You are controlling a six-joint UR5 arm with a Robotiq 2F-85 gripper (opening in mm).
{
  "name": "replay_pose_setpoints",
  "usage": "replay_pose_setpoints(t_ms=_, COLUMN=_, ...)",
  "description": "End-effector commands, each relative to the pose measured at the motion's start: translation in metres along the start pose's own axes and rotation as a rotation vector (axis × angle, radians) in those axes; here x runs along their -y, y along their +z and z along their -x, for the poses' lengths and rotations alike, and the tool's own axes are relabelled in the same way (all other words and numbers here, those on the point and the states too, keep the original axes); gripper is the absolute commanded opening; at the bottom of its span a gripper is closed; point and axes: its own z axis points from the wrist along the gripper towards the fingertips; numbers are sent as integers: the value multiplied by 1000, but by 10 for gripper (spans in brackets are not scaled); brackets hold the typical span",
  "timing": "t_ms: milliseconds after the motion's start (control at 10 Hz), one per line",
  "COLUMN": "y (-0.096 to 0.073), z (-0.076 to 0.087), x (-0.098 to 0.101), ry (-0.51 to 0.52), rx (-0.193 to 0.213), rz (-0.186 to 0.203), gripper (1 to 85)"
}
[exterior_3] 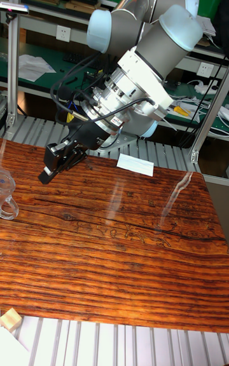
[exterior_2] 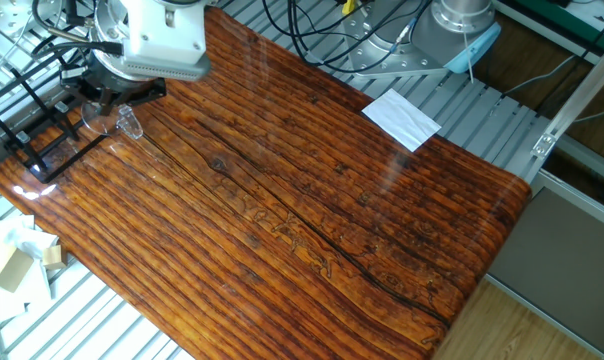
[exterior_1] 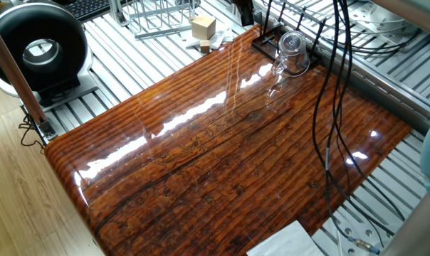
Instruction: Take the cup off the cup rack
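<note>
The cup (exterior_1: 293,51) hangs tilted on the cup rack (exterior_1: 270,35) at the surface's (exterior_1: 222,163) far corner, at about eight o'clock from the hand (exterior_3: 52,166) in the tall view, whose fingers I cannot tell apart.

Claw (exterior_3: 53,167) above table (exterior_3: 127,258), cup (exterior_3: 6,194) at left edge.

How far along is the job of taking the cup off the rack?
Not done yet, it seems: the small clear glass mug hangs tilted on the black thin-wire rack. In hand: nothing; the gripper hangs apart from the mug. Left: probably gripping the mug and lifting it off.
</note>
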Motion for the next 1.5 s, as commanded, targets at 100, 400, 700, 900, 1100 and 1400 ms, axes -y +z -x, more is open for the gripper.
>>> replay_pose_setpoints(t_ms=100, y=0, z=-1, x=-1, ry=13, rx=1, rz=7, gripper=10)
replay_pose_setpoints(t_ms=400, y=0, z=-3, x=-3, ry=17, rx=-8, rz=14, gripper=10)
replay_pose_setpoints(t_ms=700, y=0, z=-3, x=-3, ry=21, rx=-7, rz=16, gripper=10)
replay_pose_setpoints(t_ms=900, y=0, z=4, x=-4, ry=21, rx=21, rz=19, gripper=10)
replay_pose_setpoints(t_ms=1100, y=0, z=3, x=7, ry=17, rx=14, rz=-24, gripper=10)
replay_pose_setpoints(t_ms=1400, y=1, z=-9, x=-15, ry=54, rx=41, rz=-41, gripper=10)
